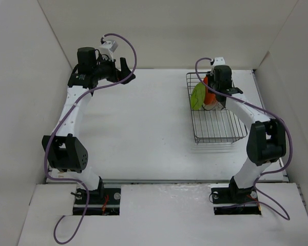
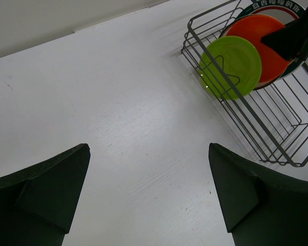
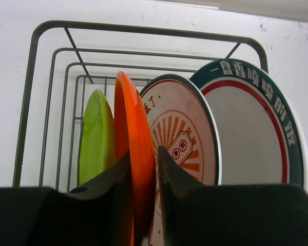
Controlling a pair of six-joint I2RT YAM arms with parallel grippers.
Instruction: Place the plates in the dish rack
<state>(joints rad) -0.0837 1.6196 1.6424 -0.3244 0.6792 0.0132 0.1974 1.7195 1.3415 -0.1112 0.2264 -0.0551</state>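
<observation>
The black wire dish rack (image 1: 219, 132) stands at the far right of the table. In the right wrist view (image 3: 143, 28) four plates stand upright in it, from left to right: lime-green plate (image 3: 96, 138), orange plate (image 3: 133, 118), sunburst plate (image 3: 187, 138), white plate with the green-red rim band (image 3: 246, 128). My right gripper (image 3: 143, 161) is opening at the orange plate's edge, one finger on each face. From above, the gripper (image 1: 215, 95) is over the rack's far end. My left gripper (image 1: 126, 72) is open and empty over the far left of the table.
White walls enclose the table on the left, back and right. In the left wrist view, bare white tabletop lies under the left gripper (image 2: 148, 148), with the rack (image 2: 237, 111) to the upper right. The near half of the rack holds nothing.
</observation>
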